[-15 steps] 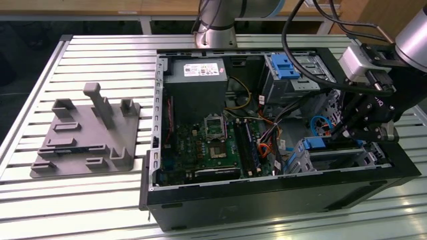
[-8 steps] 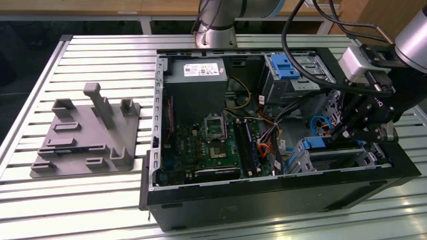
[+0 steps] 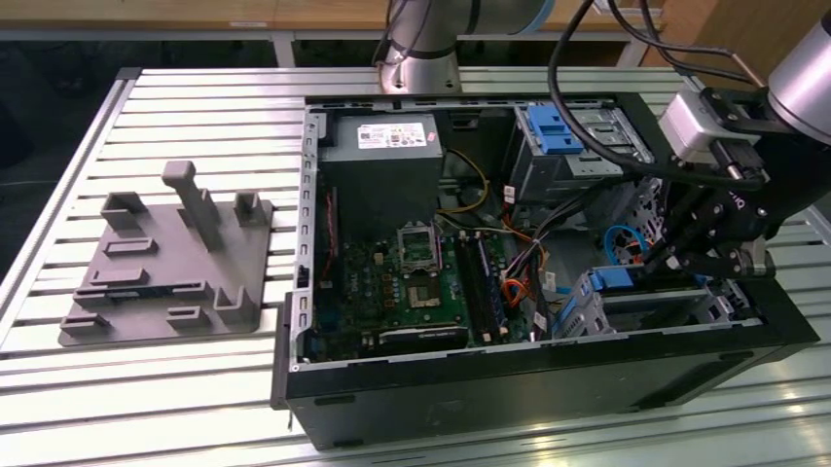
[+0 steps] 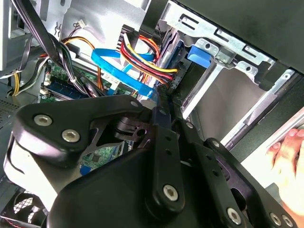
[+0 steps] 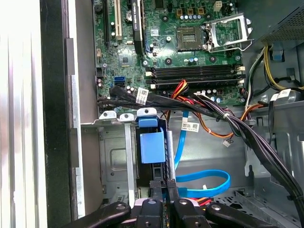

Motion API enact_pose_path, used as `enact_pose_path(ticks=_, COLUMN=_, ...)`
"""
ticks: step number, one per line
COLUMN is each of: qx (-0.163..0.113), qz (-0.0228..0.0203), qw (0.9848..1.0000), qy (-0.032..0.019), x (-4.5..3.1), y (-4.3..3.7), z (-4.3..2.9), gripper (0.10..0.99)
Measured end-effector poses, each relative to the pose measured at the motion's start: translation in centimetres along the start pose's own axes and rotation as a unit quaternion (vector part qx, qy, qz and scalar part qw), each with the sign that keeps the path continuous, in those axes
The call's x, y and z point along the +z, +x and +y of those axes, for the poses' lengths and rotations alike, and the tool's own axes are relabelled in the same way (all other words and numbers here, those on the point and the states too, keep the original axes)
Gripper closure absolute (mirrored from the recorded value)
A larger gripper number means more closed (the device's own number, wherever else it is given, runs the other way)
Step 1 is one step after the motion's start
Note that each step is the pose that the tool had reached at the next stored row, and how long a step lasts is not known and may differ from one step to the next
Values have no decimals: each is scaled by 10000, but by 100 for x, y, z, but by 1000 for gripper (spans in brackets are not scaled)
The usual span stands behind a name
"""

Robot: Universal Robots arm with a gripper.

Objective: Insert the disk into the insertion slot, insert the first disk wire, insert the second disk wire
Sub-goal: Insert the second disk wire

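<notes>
Blue-framed disk (image 5: 152, 147) upright in insertion slot (image 5: 114, 161); gripper (image 5: 164, 190) nearly closed, grasp unclear; second wrist view adds hand (image 4: 289, 166).

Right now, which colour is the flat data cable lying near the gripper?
Bright blue. The flat data cable shows best in the first wrist view, curving beside the gripper.

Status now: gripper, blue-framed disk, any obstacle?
Gripper low at the grey metal bay. Blue-framed disk seated there. Flat blue cable and black wire bundle close beside.
</notes>
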State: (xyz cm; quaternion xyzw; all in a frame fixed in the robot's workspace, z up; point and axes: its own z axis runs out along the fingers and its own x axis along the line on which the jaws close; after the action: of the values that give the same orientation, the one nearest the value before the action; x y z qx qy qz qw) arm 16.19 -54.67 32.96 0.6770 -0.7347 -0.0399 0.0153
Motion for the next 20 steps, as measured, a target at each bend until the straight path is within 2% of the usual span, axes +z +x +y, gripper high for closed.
enact_pose_path(ticks=1, qx=0, qz=-2, qw=10000, qy=-1, x=2, y=0, z=0, gripper=918)
enact_pose_path(ticks=3, qx=0, qz=3, qw=10000, qy=-1, x=-8, y=0, z=1, gripper=800)
enact_pose_path(ticks=4, qx=1, qz=4, qw=10000, qy=-1, x=-15, y=0, z=1, gripper=800)
enact_pose_path(ticks=5, qx=1, qz=4, qw=10000, qy=-1, x=-25, y=-1, z=2, gripper=741)
enact_pose_path(ticks=6, qx=1, qz=5, qw=10000, qy=0, x=-41, y=-1, z=4, gripper=741)
enact_pose_path(ticks=7, qx=1, qz=6, qw=10000, qy=0, x=-64, y=-3, z=6, gripper=682)
enact_pose_path(ticks=8, qx=1, qz=7, qw=10000, qy=0, x=-95, y=-6, z=9, gripper=682)
enact_pose_path(ticks=9, qx=2, qz=8, qw=10000, qy=0, x=-137, y=-10, z=12, gripper=620)
enact_pose_path(ticks=18, qx=59, qz=8, qw=10000, qy=2, x=-544, y=-56, z=47, gripper=620)
enact_pose_path(ticks=19, qx=67, qz=8, qw=10000, qy=2, x=-589, y=-63, z=51, gripper=635)
enact_pose_path(ticks=20, qx=76, qz=7, qw=10000, qy=2, x=-636, y=-71, z=55, gripper=698)
